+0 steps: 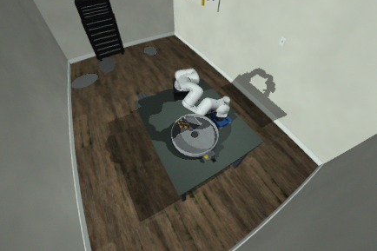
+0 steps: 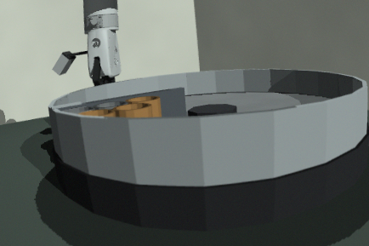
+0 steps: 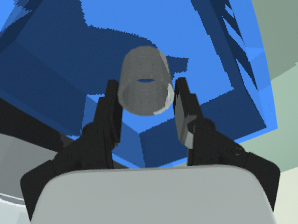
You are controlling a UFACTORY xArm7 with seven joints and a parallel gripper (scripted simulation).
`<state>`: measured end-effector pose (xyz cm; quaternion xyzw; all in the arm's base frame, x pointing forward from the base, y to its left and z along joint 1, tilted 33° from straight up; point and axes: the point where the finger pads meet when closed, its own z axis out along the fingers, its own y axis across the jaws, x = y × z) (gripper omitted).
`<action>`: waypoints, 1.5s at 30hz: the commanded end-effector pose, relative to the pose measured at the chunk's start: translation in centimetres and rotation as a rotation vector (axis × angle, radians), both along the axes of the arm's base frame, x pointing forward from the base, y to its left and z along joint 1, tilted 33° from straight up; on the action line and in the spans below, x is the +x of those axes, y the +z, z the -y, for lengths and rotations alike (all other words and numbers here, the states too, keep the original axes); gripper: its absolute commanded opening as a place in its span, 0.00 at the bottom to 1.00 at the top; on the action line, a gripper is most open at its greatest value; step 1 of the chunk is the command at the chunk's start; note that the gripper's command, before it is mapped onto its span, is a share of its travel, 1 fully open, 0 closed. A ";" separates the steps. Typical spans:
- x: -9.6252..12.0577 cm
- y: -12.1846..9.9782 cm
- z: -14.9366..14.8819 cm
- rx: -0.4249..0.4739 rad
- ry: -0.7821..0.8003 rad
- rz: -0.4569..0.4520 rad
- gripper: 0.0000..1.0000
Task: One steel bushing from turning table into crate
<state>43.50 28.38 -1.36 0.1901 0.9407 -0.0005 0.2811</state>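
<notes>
Currently | fingers (image 2: 99,81) apart | steel bushing (image 3: 142,62) between them | blue crate (image 3: 200,40) (image 1: 225,121) beneath

raised rim (image 1: 216,142) (image 2: 238,147) around turntable, open above

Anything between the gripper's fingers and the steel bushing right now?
In the wrist view, only a narrow gap shows on each side between the fingers and the steel bushing; the blue crate shows through.
</notes>
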 end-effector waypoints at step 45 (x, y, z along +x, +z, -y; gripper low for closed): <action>-2.7 4.4 -0.7 0.002 0.002 0.001 0.48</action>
